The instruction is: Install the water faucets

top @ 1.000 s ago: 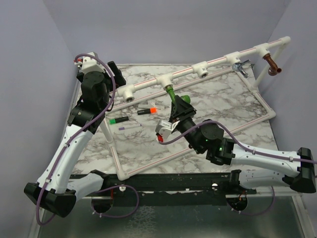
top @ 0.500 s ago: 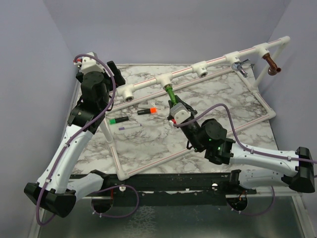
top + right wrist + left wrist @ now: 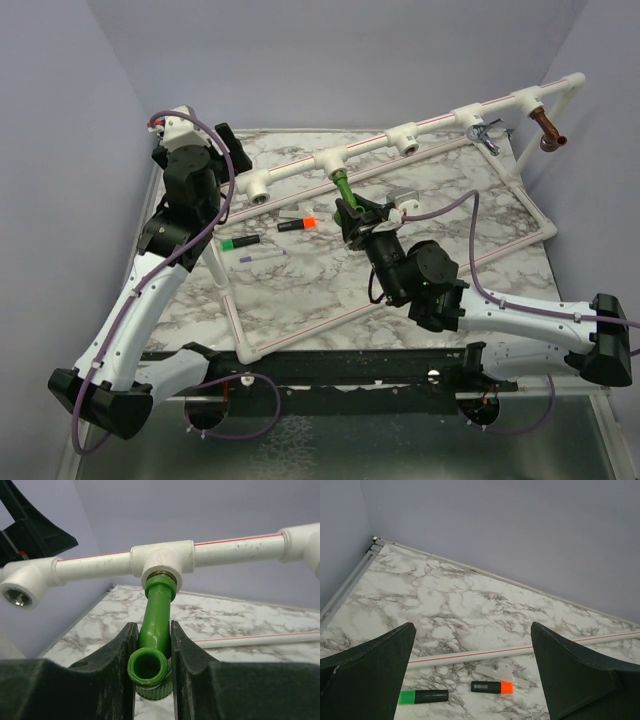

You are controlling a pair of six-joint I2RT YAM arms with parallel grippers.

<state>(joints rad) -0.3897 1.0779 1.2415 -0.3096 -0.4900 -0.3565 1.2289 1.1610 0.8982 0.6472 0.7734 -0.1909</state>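
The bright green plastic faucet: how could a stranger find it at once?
Follow the long white pipe rail across the marble table. From its second fitting from the left hangs the green faucet, clamped by the right gripper. Its neighbours, far right, are a shiny chrome faucet and a copper-brown faucet.

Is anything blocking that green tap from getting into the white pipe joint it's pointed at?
Nothing visible is. The green tap, pinched in the right hand, already has its far end in the socket of the joint, with no gap or object showing between them.
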